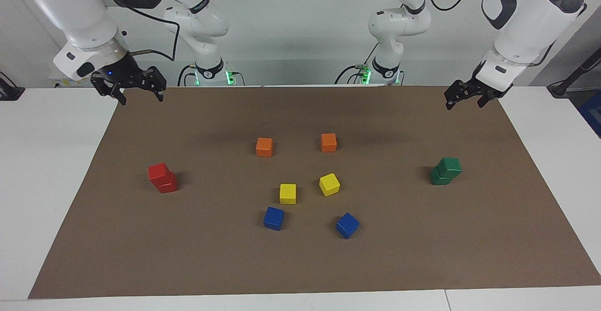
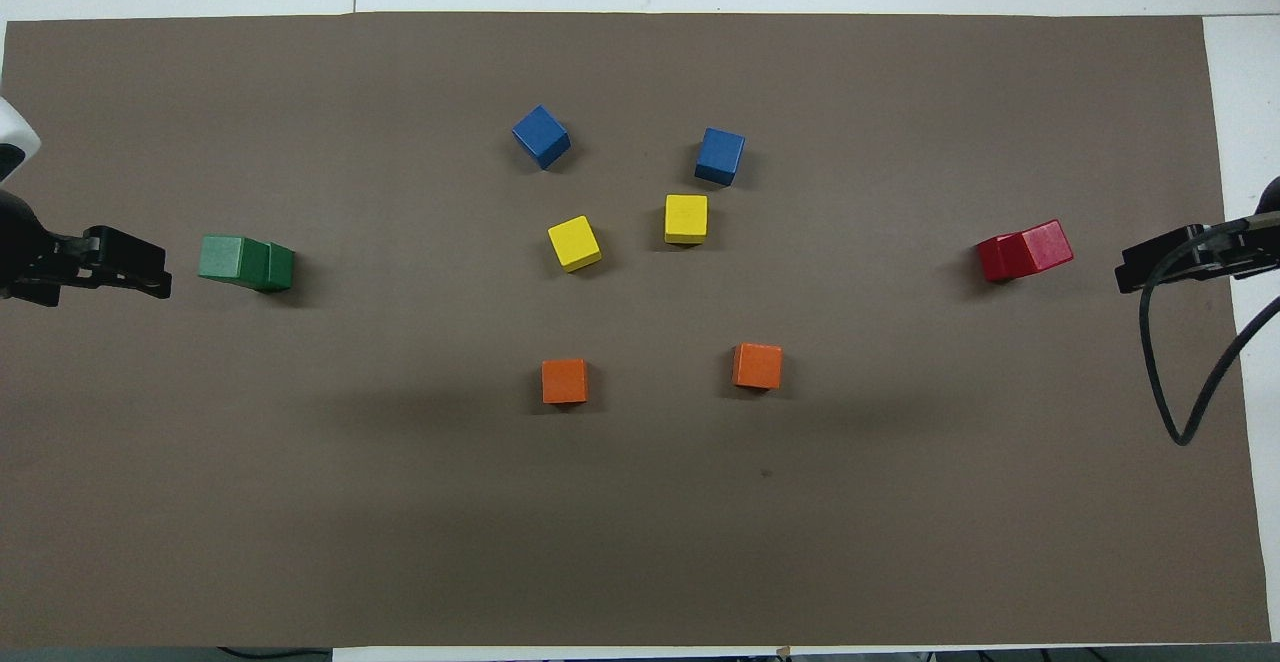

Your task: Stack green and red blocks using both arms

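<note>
Item one: the left gripper (image 1: 463, 98), which we find raised in the air over the middle of the brown mat's edge at the left arm's end, fingers spread and holding nothing. In the overhead view it shows at the mat's edge (image 2: 130, 264), just beside the green pair but not touching it.

Item two: the right gripper (image 1: 138, 92), which we log as raised over the middle of the mat's edge at the right arm's end, fingers spread, empty. A black cable (image 2: 1170, 382) loops below it in the overhead view.

Item three: the green blocks (image 1: 445, 171), two cubes, one sitting on the other with the upper one slightly offset. We place them on the mat toward the left arm's end.

Item four: the red blocks (image 1: 162, 177), two cubes, one on the other, the upper one likewise offset and turned a little. We place them toward the right arm's end.

Item five: loose cubes at mid-mat, each apart from its neighbours. We count two orange cubes (image 1: 264, 146) nearest the robots, two yellow cubes (image 1: 288, 193) farther out, and two blue cubes (image 1: 273, 218) farthest.

Item six: the white table (image 1: 42, 160) under the mat.
</note>
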